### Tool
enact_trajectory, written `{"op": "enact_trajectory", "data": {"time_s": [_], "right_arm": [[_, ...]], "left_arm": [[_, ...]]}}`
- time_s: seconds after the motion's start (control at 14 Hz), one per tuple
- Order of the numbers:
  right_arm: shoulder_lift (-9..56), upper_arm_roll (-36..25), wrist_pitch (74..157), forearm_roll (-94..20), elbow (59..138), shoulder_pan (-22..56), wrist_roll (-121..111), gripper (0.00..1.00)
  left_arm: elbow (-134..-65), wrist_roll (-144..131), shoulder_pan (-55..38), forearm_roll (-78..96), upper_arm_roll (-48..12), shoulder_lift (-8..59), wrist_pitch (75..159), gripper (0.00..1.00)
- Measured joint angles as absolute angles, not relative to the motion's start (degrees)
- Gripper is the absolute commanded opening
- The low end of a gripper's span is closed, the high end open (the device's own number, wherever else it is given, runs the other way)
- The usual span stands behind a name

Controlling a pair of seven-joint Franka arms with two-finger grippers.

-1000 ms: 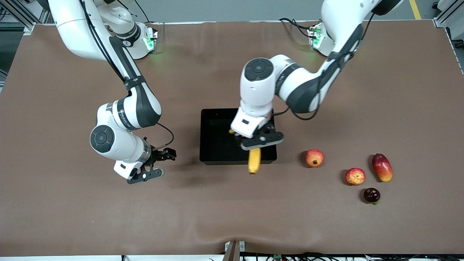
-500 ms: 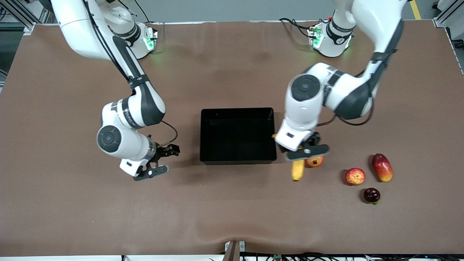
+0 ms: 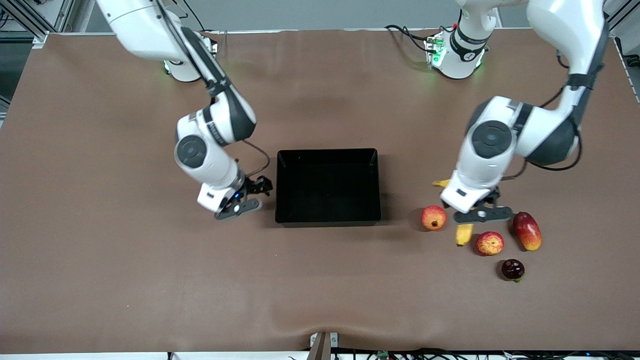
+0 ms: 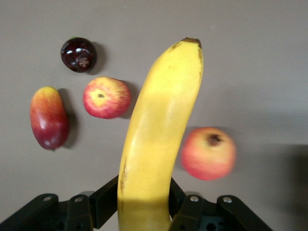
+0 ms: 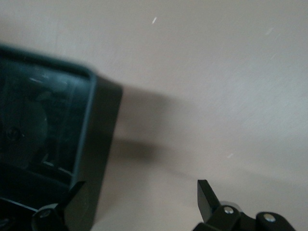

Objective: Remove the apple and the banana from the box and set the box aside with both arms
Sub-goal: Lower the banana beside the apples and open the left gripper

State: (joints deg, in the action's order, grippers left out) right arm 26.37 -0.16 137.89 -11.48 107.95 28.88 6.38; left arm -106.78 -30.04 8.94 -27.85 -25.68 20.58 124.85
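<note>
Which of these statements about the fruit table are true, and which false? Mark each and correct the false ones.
1. The left gripper holds the banana. True.
2. The black tray holds an apple. False: nothing lies in it.
3. The right gripper is beside the tray, jaws open. True.
4. The dark purple fruit is farthest from the front camera. False: it is the nearest fruit.
5. The banana lies on the table. False: it is held over the fruits.

The left end effector hides the banana's middle; the box is blurred and cut off in the right wrist view.
</note>
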Motion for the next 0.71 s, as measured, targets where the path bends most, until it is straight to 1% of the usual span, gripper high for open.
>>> {"op": "enact_trajectory", "data": {"time_s": [0.21,0.36,0.64,0.71], "right_arm": [[25.60,-0.16,138.25,-11.48,109.11,32.75,13.07,1.00],[25.60,-0.18,138.25,-11.48,109.21,34.17,15.13,1.00],[26.24,-0.27,138.50,-11.48,108.49,34.80,15.33,1.00],[26.90,-0.36,138.56,-11.48,107.77,34.80,15.33,1.00]], "left_arm": [[-113.82,-20.11,16.30,-27.84,-25.49,20.91,134.32,0.00],[-117.18,-15.34,18.47,-27.84,-25.45,21.86,137.93,0.00],[-118.75,-9.24,19.47,-27.83,-25.42,26.51,140.92,0.00],[-118.74,-8.78,19.78,-27.83,-25.41,27.89,141.93,0.06]]}}
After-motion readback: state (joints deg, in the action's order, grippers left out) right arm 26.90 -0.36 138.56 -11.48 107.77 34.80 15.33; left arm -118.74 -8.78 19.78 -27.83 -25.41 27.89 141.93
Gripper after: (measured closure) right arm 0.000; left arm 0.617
